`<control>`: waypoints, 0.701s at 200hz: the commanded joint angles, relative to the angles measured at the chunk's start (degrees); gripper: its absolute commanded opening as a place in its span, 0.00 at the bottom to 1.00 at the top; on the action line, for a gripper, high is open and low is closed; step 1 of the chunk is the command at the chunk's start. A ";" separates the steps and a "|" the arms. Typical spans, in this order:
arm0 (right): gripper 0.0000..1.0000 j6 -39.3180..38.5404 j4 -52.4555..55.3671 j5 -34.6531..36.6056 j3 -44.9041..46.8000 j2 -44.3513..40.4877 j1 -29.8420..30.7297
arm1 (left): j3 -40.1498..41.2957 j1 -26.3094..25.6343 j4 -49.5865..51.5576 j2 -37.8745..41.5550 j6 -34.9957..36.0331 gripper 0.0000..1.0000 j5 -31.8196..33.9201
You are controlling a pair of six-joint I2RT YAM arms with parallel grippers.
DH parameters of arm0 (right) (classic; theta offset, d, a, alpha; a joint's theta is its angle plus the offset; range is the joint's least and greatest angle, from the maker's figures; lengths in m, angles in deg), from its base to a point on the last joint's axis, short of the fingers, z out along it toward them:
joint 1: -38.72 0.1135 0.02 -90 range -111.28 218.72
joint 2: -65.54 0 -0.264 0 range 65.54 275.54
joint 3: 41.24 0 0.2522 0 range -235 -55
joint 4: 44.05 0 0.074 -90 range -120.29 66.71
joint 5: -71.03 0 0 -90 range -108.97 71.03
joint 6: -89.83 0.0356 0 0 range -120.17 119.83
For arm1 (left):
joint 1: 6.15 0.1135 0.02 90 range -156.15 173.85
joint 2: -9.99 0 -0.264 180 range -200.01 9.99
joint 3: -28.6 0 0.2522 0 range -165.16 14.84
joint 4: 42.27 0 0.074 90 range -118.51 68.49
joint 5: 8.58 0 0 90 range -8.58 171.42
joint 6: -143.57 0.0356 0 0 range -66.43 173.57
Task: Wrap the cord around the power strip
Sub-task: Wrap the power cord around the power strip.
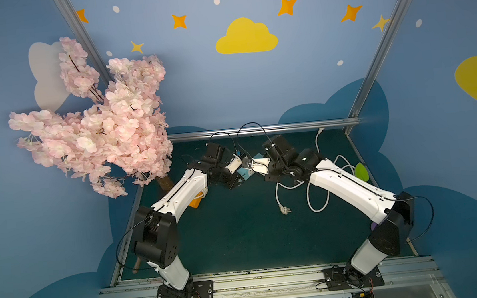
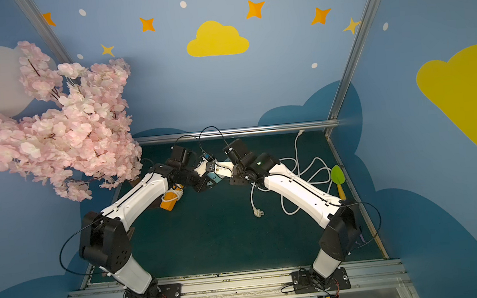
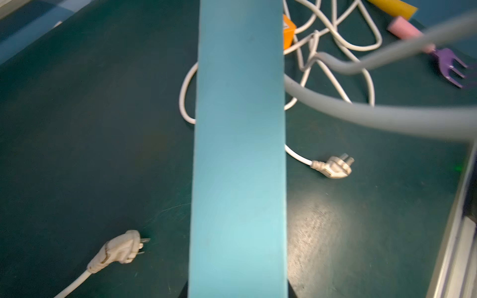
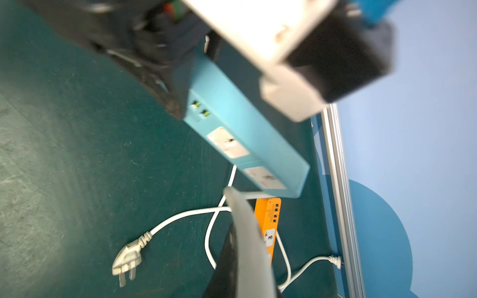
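The blue power strip (image 3: 238, 154) is held up above the mat at the back middle, and in both top views only small parts of it (image 1: 244, 173) (image 2: 214, 178) show between the two wrists. My left gripper (image 3: 237, 294) (image 1: 240, 173) is shut on one end of it. The pale grey cord (image 4: 247, 237) (image 3: 361, 113) leaves the strip's far end (image 4: 296, 185) and runs into my right gripper (image 4: 247, 283) (image 1: 248, 164), which is shut on it. In the left wrist view, the cord bends round one side of the strip.
An orange power strip (image 1: 196, 203) (image 4: 269, 224) with a white cord lies under the left arm. Loose white cords (image 1: 316, 196) and plugs (image 1: 285, 210) (image 3: 121, 249) lie on the green mat. A green leaf-shaped tool (image 1: 361, 171) and a purple fork (image 3: 449, 64) lie at the right. A blossom tree (image 1: 103, 124) stands back left.
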 commanded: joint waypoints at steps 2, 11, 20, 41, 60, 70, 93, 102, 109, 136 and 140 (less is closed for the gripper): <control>0.00 -1.12 9.86 -11.42 -6.63 0.10 -3.87 | 4.23 -0.42 -7.21 4.71 8.94 0.03 -9.05; 0.00 -1.11 11.32 -13.27 -8.34 1.08 -5.32 | 5.78 -0.58 -9.27 5.69 9.30 0.02 -11.00; 0.00 -1.02 11.72 -13.93 -9.49 2.00 -6.50 | 6.46 -0.92 -9.87 6.36 9.93 0.02 -13.45; 0.00 -1.11 12.37 -17.01 -12.43 4.69 -9.75 | 6.63 -2.77 -9.79 7.23 10.89 0.02 -16.97; 0.00 -0.72 13.55 -22.50 -16.45 8.24 -13.57 | 6.20 -4.22 -9.57 7.76 9.59 0.02 -21.08; 0.00 -0.44 14.85 -25.78 -18.97 10.59 -15.57 | 5.87 -5.08 -9.37 8.11 9.13 0.03 -22.42; 0.00 0.85 17.73 -34.72 -24.15 15.88 -19.12 | 6.12 -5.69 -11.91 9.67 6.36 0.03 -26.21; 0.02 2.39 17.27 -38.27 -24.70 17.42 -20.41 | 6.46 -5.69 -13.43 10.45 5.01 0.02 -26.94; 0.04 3.55 16.72 -41.05 -24.67 18.34 -21.22 | 6.95 -5.71 -15.39 11.07 3.59 0.02 -27.24; 0.28 7.89 9.99 -53.21 -20.31 19.74 -23.76 | 9.21 -5.53 -25.86 13.06 -3.43 0.02 -26.41; 0.32 9.66 8.10 -53.69 -19.12 19.50 -23.95 | 9.17 -5.54 -26.69 13.12 -4.17 0.02 -26.26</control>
